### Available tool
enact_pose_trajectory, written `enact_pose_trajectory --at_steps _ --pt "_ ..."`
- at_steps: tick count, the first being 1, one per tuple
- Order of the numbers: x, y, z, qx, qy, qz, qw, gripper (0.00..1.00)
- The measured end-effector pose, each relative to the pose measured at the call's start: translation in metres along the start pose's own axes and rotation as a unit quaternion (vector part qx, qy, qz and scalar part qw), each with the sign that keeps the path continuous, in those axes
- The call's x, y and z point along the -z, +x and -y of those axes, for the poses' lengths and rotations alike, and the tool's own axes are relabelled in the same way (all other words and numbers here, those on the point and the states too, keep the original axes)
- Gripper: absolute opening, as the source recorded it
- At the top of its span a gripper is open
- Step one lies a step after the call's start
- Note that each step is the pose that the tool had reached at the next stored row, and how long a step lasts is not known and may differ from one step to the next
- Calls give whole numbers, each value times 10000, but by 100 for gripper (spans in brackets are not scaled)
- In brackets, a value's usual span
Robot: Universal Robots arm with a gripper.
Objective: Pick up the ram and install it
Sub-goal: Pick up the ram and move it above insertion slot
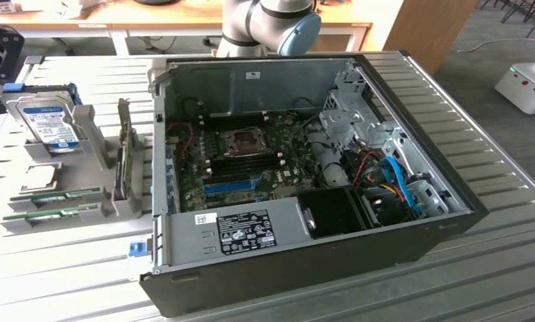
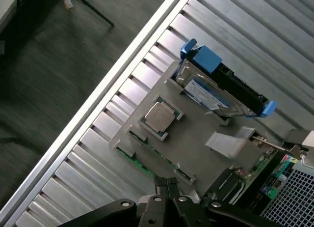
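Note:
Two rams, thin green sticks, lie side by side in the front slots of a grey holder [image 1: 79,174] at the exterior view's left: one ram [image 1: 60,197] and its twin [image 1: 50,216]. In the wrist view my gripper [image 2: 167,184] hovers above the holder's edge, fingertips pressed together and shut on nothing. The green edge of a ram [image 2: 142,162] lies just beside the fingertips. The open computer case [image 1: 312,154] shows its motherboard [image 1: 249,154] with dark memory slots [image 1: 249,166].
The holder also carries a silver hard drive with a blue label [image 1: 47,124], a square processor chip [image 2: 159,118] and an upright card [image 1: 124,147]. The slatted metal table [image 1: 500,221] ends close beyond the holder [image 2: 98,109], with floor below. The arm's base [image 1: 267,27] stands behind the case.

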State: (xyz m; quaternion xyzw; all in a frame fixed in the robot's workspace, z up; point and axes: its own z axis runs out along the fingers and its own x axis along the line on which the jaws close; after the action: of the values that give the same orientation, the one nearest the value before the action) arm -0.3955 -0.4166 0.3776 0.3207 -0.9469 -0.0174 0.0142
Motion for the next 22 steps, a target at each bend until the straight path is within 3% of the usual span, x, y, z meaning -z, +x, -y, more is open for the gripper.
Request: enact_pose_trajectory --at_steps 6,11,15,22 --pt "-1 0 0 457 7 -19 9990 11" --pt "-1 0 0 826 13 -34 9966 11" --pt "-2 0 0 1129 18 -47 9936 11" --pt "-3 0 0 1664 26 -70 9860 11"
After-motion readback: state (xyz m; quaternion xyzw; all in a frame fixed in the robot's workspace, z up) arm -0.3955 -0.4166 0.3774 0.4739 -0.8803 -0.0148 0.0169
